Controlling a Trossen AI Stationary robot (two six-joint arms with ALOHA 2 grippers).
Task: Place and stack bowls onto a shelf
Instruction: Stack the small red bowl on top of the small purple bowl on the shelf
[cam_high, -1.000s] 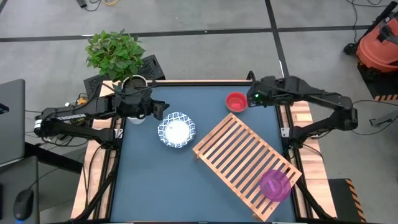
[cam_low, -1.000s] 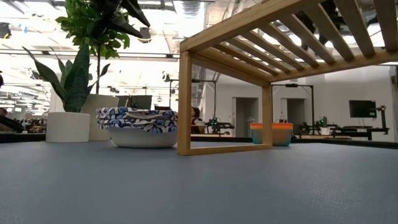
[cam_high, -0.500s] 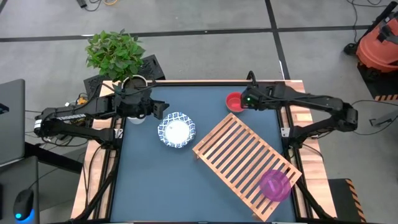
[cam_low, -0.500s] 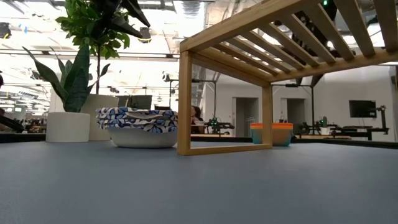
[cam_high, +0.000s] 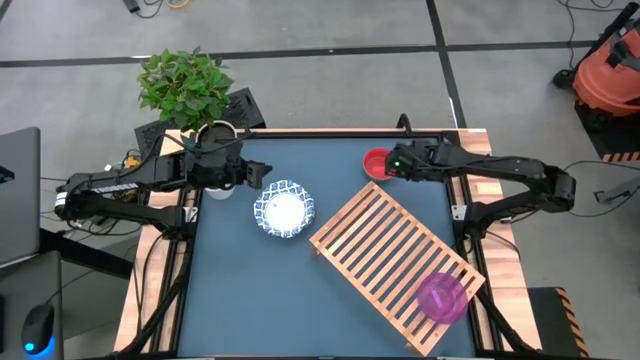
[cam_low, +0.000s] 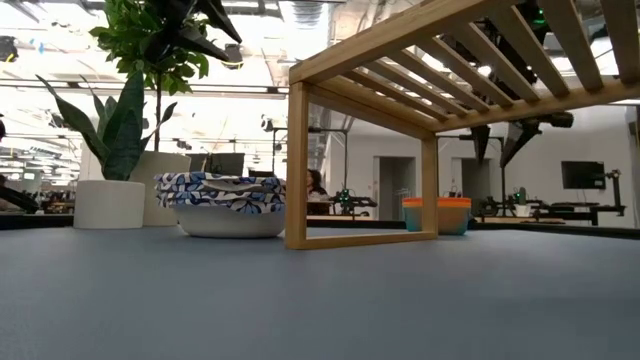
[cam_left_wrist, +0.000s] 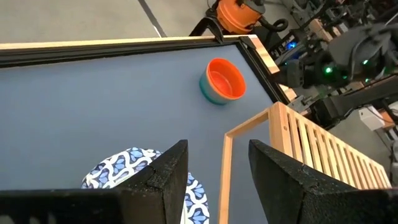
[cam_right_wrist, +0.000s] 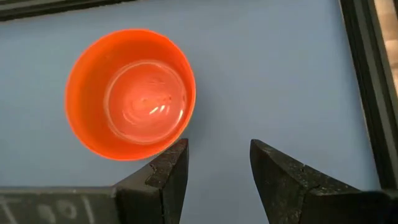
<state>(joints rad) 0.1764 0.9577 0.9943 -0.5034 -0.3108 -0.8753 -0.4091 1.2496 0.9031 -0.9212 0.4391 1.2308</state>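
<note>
Orange-red bowl (cam_high: 378, 164) sits upper right of centre on the dark blue tabletop (cam_high: 240, 290), just beside the slatted shelf (cam_high: 395, 262). Right gripper (cam_high: 400, 165) hangs spread and empty at its rim, likely lining up a grasp. Left gripper (cam_high: 262, 173) waits parted, empty, near the blue-patterned bowl (cam_high: 282, 209).
</note>
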